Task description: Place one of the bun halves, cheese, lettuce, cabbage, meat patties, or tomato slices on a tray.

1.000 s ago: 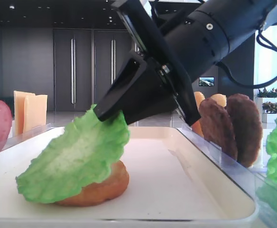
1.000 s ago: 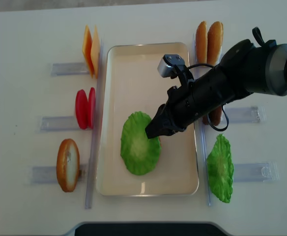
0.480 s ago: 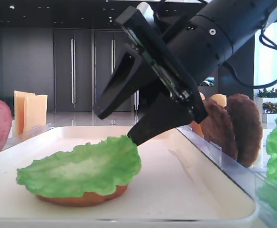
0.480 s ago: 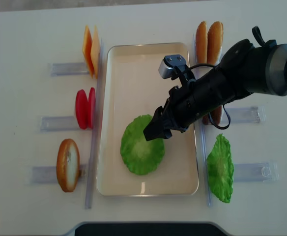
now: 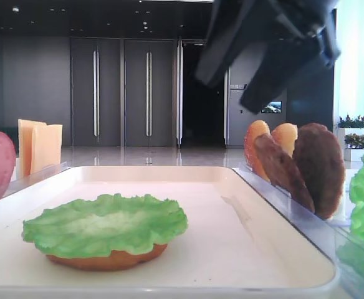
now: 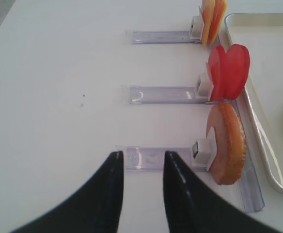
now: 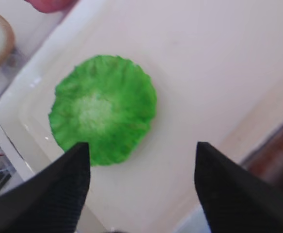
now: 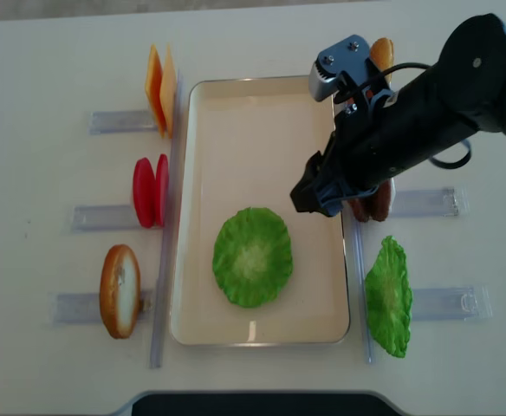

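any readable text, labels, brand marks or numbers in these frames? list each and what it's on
None readable in any view.
Small wall screen behind the table, low front view: shows a picture, too small to tell any text.
Silver camera block on the right arm, overhead view: no legible marking.
Cream-white rectangular tray, green ruffled lettuce leaf, clear plastic slotted racks: all unmarked.

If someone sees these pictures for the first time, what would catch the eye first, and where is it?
The bright green lettuce draws the eye first: it lies flat on a bun half in the near part of the cream-white tray. Next is the black right gripper, open and empty, raised above the tray's right side. Food slices stand upright in clear racks along both sides of the tray.
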Controlling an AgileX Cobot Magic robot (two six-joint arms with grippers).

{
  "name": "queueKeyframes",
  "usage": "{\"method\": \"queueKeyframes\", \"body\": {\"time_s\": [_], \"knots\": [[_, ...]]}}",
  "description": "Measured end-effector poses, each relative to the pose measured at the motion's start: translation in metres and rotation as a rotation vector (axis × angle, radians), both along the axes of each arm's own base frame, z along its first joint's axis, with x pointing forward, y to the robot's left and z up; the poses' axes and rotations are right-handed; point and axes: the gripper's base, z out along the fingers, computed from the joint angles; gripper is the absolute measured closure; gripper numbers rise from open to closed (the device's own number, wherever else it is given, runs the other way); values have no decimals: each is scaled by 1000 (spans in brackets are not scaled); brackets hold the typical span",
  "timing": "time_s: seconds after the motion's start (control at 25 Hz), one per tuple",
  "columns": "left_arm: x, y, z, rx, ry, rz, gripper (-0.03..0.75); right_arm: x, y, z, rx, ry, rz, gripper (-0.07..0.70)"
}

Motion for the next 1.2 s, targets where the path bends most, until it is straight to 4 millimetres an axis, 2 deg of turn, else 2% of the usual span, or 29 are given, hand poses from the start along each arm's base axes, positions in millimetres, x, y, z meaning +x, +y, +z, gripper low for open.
{"method": "queueKeyframes", "body": {"time_s": [0.16,0.32,0.56,0.72,0.88,1.2], "knots": [[0,0,0,0,0,0,496,-18,-35,17,-245,72,-153,187],[0,0,0,0,0,0,496,-29,-85,34,-464,132,-320,203],[0,0,0,1,0,0,496,-36,-161,58,-475,167,-606,204],[0,0,0,1,0,0,496,-42,-200,66,-461,170,-778,204],[0,0,0,1,0,0,496,-45,-211,68,-458,175,-825,204],[0,0,0,1,0,0,496,-52,-204,75,-407,148,-819,206]]}}
